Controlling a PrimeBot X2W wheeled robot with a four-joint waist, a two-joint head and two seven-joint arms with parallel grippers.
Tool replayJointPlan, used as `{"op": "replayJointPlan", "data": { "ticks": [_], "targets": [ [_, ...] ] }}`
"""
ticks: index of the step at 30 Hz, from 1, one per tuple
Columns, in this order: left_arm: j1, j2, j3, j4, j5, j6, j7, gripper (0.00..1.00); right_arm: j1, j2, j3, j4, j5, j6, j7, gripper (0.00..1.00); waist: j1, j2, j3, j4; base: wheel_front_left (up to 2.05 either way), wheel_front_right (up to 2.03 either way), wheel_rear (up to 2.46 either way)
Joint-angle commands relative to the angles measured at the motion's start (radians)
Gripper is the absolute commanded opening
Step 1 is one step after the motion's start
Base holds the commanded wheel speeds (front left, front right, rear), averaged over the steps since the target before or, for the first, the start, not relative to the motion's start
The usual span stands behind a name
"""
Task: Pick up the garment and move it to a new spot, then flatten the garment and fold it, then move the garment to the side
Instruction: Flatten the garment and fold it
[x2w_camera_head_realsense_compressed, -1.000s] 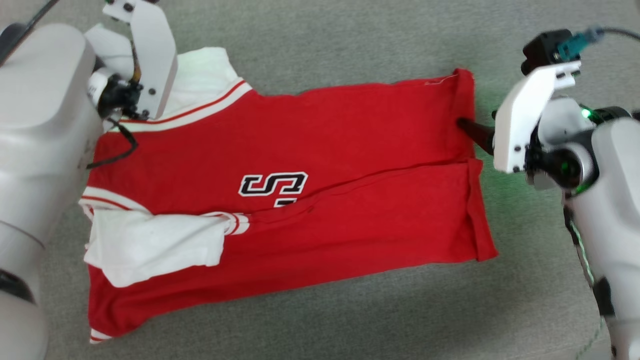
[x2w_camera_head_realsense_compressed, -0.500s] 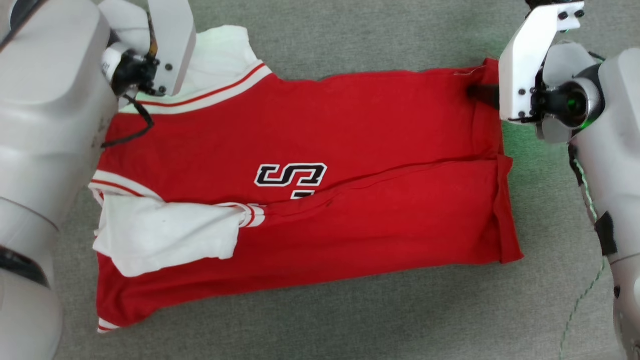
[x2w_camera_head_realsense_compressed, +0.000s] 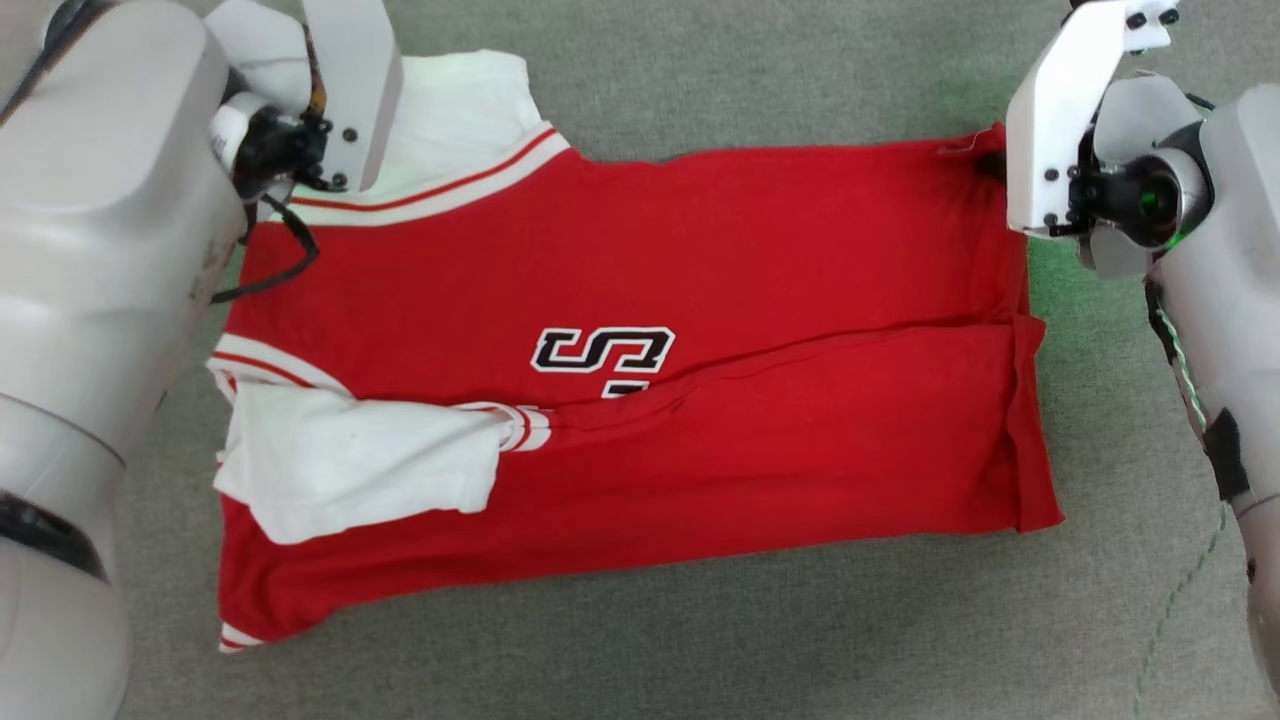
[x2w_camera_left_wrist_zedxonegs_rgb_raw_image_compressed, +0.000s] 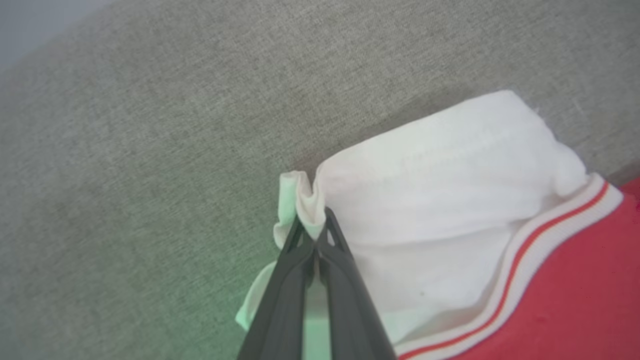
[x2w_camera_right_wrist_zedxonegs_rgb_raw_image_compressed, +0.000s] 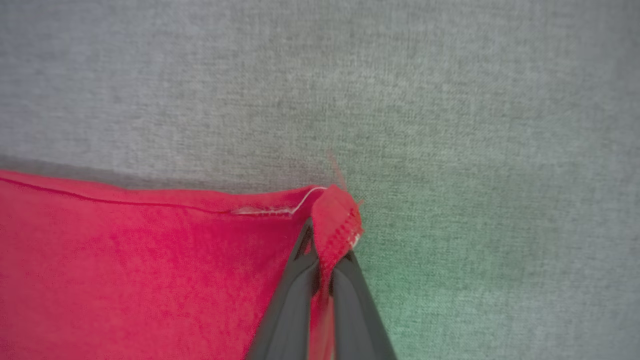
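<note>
Worktop (x2w_camera_head_realsense_compressed: 700, 650): grey woven cloth cover, flat, with a faint green glow at the right. Lying directly on it: garment (x2w_camera_head_realsense_compressed: 780, 240), red, spread lengthwise, hem to the right, shoulders to the left. Near long side folded up over the body, white sleeve (x2w_camera_head_realsense_compressed: 350, 470) folded in on top. Black white-outlined lettering (x2w_camera_head_realsense_compressed: 600, 350) partly covered by the fold. Far white sleeve (x2w_camera_head_realsense_compressed: 460, 100) bunched at top left.

**One print on the red garment, only partly readable**

The only writing stands on the garment (x2w_camera_head_realsense_compressed: 760, 250), near its middle in the head view. This print (x2w_camera_head_realsense_compressed: 603, 350) is black with a white outline, on the red cloth. It looks like "US", but the second sign can be also a "5"; I cannot tell which. At 6 o'clock from it, a second mark (x2w_camera_head_realsense_compressed: 622, 390) in the same colours is cut by a fold and cannot be read.
</note>
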Motion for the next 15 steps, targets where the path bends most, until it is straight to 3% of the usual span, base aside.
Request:
{"op": "replayJointPlan", "data": {
  "ticks": [1, 8, 15],
  "targets": [
    [0.021, 0.007, 0.006, 0.005, -0.015, 0.003, -0.013, 0.00, 0.027, -0.007, 0.015, -0.003, 0.011, -0.001, -0.016, 0.00, 0.0000, -0.0001, -0.024, 0.009, 0.00, 0.00, 0.00],
    [0.030, 0.010, 0.030, -0.026, -0.081, 0.003, -0.087, 0.00, 0.074, -0.084, 0.115, -0.092, 0.093, -0.001, -0.130, 0.00, 0.0000, -0.0001, -0.100, 0.036, 0.00, 0.00, 0.00],
    [0.084, 0.048, 0.020, -0.125, -0.152, 0.003, -0.131, 0.00, 0.169, -0.195, 0.232, -0.207, 0.187, -0.001, -0.260, 0.00, 0.0000, -0.0001, -0.187, 0.078, 0.00, 0.00, 0.00]
  ]
}}
